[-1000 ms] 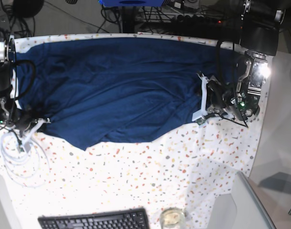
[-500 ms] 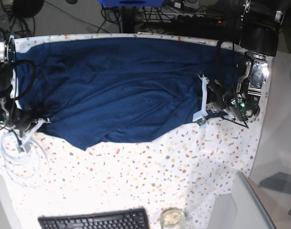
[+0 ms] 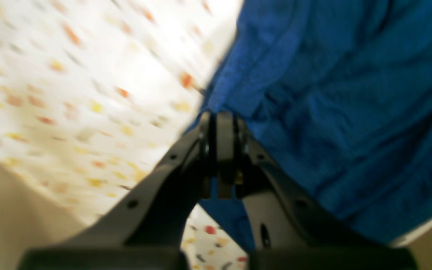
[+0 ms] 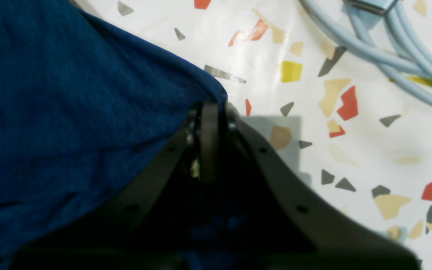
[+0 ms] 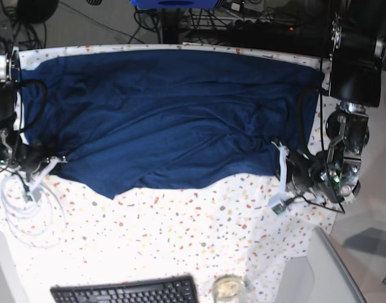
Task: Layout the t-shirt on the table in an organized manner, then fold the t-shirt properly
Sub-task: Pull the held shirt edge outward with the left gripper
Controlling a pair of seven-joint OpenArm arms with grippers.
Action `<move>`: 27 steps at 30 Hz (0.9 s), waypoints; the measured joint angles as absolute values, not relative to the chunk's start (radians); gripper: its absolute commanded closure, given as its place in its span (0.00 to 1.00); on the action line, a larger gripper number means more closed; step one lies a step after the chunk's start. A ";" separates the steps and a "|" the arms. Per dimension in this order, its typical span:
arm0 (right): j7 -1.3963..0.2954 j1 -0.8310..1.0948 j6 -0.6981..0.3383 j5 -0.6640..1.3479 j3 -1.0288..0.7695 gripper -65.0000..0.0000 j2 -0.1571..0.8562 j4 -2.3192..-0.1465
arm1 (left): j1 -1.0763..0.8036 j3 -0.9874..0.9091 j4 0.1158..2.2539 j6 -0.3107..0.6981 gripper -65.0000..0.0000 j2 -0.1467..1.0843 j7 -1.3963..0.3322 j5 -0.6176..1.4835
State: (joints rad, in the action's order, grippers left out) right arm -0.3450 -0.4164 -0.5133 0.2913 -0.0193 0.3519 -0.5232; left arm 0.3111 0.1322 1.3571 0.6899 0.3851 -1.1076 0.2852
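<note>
The dark navy t-shirt (image 5: 167, 113) lies spread across the far half of the speckled table (image 5: 180, 233), creased in the middle. My left gripper (image 5: 280, 177) is at the shirt's near right corner. In the left wrist view this gripper (image 3: 219, 120) is shut on the shirt's edge (image 3: 351, 93), and blue cloth shows beneath the fingers. My right gripper (image 5: 47, 165) sits at the near left corner. Seen from the right wrist, the gripper (image 4: 210, 108) is shut on that corner of the shirt (image 4: 51, 112), low over the table (image 4: 351, 150).
A coil of pale cables (image 5: 25, 208) lies on the table near the right gripper, and it also shows as cables (image 4: 388, 56) in the right wrist view. A black keyboard (image 5: 126, 291) and a glass (image 5: 229, 288) sit at the near edge. Grey panels (image 5: 322, 271) flank the near corners.
My left gripper closed on the shirt's right edge and moved toward the near side, pulling that corner down and outward. The right arm stayed where it was.
</note>
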 measured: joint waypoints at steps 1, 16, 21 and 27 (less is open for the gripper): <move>-0.355 -0.414 -0.513 0.286 -0.019 1.00 0.351 -0.537 | 0.327 0.132 1.357 0.690 1.00 0.385 -1.107 0.277; -0.373 -0.412 -0.514 0.280 -0.019 1.00 0.349 -0.551 | 0.458 0.131 1.255 0.702 1.00 0.284 -0.979 -0.192; -0.371 -0.413 -0.514 0.281 -0.019 1.00 0.349 -0.551 | 0.474 0.131 1.170 0.705 1.00 0.215 -0.865 -0.329; -0.373 -0.412 -0.514 0.281 -0.019 1.00 0.349 -0.552 | 0.471 0.130 1.011 0.607 1.00 0.200 -0.720 -0.414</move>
State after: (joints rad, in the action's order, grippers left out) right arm -0.3733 -0.4122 -0.5137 0.2810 -0.0193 0.3489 -0.5522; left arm 0.4706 0.1299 1.0111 0.6071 0.1997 -0.7197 -0.4145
